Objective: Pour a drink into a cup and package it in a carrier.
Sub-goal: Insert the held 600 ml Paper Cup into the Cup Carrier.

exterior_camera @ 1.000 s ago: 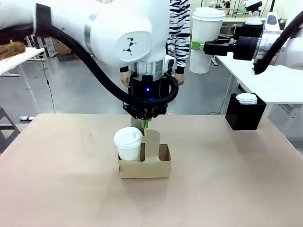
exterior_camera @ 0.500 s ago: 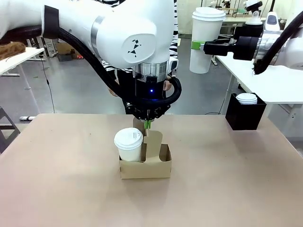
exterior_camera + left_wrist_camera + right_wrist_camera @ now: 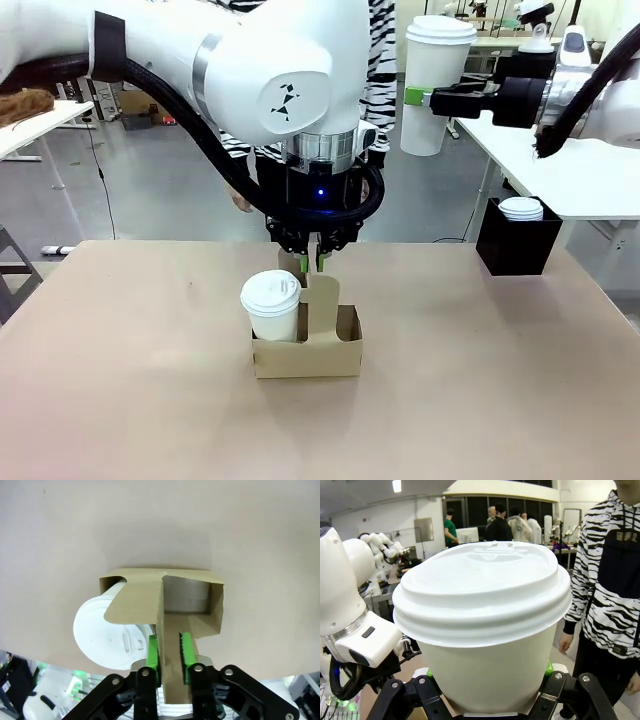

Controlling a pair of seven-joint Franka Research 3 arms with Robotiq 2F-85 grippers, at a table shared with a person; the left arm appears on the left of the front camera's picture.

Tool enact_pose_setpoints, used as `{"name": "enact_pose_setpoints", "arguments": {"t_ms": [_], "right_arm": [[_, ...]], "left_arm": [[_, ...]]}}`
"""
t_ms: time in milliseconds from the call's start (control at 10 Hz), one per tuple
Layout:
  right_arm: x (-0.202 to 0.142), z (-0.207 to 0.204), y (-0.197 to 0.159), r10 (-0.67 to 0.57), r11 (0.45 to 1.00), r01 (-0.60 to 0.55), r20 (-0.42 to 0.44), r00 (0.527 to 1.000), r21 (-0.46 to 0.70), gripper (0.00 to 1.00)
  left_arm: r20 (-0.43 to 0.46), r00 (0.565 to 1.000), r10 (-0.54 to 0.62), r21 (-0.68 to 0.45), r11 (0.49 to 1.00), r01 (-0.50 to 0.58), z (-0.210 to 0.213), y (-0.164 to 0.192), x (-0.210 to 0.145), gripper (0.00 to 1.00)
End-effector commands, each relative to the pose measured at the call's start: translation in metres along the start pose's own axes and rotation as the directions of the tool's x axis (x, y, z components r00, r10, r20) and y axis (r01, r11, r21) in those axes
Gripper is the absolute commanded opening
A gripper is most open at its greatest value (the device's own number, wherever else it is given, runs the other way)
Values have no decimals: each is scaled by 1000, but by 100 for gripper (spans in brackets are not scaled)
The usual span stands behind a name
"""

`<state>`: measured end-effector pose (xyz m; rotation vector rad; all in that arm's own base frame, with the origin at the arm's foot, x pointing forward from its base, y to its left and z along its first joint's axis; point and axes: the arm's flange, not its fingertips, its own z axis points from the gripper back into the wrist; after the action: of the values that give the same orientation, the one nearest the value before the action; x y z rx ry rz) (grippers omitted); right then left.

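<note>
left gripper (image 3: 312, 262) has just opened its jaws off the carrier (image 3: 305, 355) handle, the cup (image 3: 272, 305) seated inside, right gripper (image 3: 430, 98) clamping a second cup (image 3: 438, 60)

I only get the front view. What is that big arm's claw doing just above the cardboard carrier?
Observer: In the left wrist view, the left gripper has its green pads on either side of the upright handle of the carrier, jaws parted.
Visitor: Is the slot beside the cup taken?
Observer: No. Seen from above, the lidded cup fills one hole and the other holds nothing.
Visitor: And the cup held up on the right?
Observer: The right wrist view shows the right gripper with a finger on each side of the second cup, around the middle of its body.
</note>
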<state>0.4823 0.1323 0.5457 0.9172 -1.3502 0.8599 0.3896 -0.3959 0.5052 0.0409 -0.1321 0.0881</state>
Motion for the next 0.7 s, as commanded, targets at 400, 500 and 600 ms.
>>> {"name": "enact_pose_setpoints", "arguments": {"t_ms": [400, 500, 600], "right_arm": [[-43, -16, -13, -57, 983, 73, -98, 994, 168, 81], [-63, -22, -10, -64, 968, 89, -112, 992, 235, 81], [-77, -27, -7, -68, 954, 98, -114, 991, 282, 81]], "left_arm": [[-51, 950, -309, -75, 949, 305, 86, 71, -19, 100], [-60, 898, -436, -80, 899, 431, 106, 98, -22, 100], [-59, 841, -538, -111, 840, 530, 120, 125, -23, 100]]}}
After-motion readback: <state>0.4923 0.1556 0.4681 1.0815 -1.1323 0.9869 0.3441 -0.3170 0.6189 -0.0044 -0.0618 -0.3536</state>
